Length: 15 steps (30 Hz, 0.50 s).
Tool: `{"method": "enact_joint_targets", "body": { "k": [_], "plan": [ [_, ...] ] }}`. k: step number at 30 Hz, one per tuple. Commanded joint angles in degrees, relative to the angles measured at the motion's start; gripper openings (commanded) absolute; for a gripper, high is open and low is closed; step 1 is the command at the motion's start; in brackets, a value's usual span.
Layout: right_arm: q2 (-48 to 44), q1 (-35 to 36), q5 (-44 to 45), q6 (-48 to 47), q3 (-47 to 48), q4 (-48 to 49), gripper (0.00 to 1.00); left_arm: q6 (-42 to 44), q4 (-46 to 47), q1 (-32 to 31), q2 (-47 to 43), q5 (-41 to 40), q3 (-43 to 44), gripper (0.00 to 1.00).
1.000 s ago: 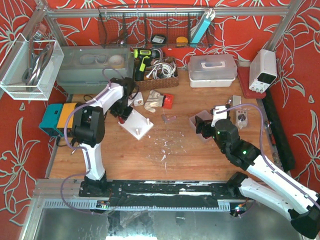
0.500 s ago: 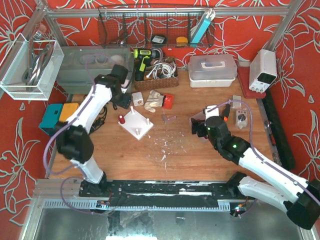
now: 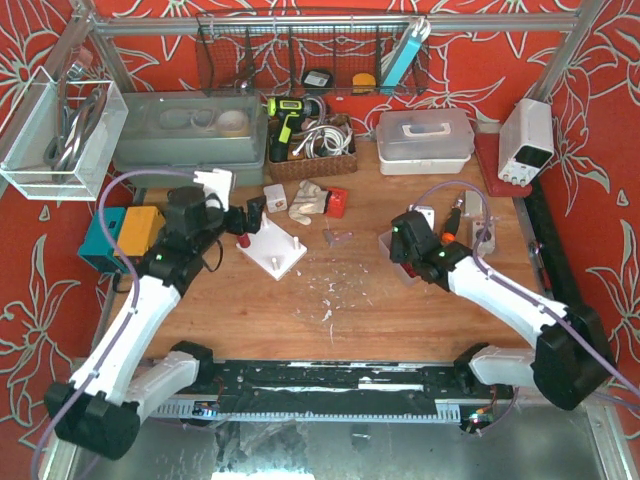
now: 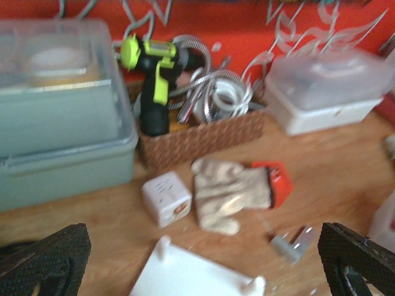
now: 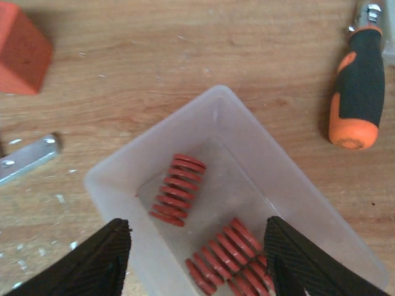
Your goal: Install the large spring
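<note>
A translucent bin (image 5: 259,154) holds red springs: a short one (image 5: 178,189) and longer ones (image 5: 231,254) side by side. My right gripper (image 5: 197,271) hangs just above the bin, its jaws apart on either side of the longer springs and gripping nothing; from above it (image 3: 405,245) sits over the bin (image 3: 388,240). The white peg plate (image 3: 275,250) lies left of centre, with a red spring (image 3: 241,240) standing at its left corner. My left gripper (image 3: 245,220) hovers behind that corner, wide open and empty. The plate's edge (image 4: 185,277) shows between its fingers (image 4: 43,259).
An orange-black screwdriver (image 5: 358,92), an orange block (image 5: 21,55) and a metal bracket (image 5: 28,157) lie around the bin. Behind the plate are a white cube (image 4: 165,197), a glove (image 4: 231,191), a wicker basket (image 4: 203,132) and a grey-green tub (image 4: 62,123).
The left gripper let go at the plate's left corner, opened wide and drew back, leaving the red spring there. The right gripper moved down towards the bin and its jaws narrowed.
</note>
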Motion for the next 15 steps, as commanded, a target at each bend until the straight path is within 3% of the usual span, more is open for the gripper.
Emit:
{"method": "enact_joint_targets", "body": {
  "k": [1, 7, 15],
  "plan": [
    [4.78, -4.71, -3.08, 12.17, 3.65, -3.63, 0.59, -6.26, 12.81, -0.08, -7.42, 7.99, -4.43, 1.00],
    [13.40, -7.27, -4.46, 20.53, 7.14, -3.09, 0.51, -6.94, 15.34, -0.12, -16.01, 11.15, -12.71, 1.00],
    [20.30, -8.15, -9.27, 19.98, 7.46, 0.98, 0.44, -7.26, 14.70, -0.18, -17.23, 11.62, -14.67, 1.00]
  ]
}}
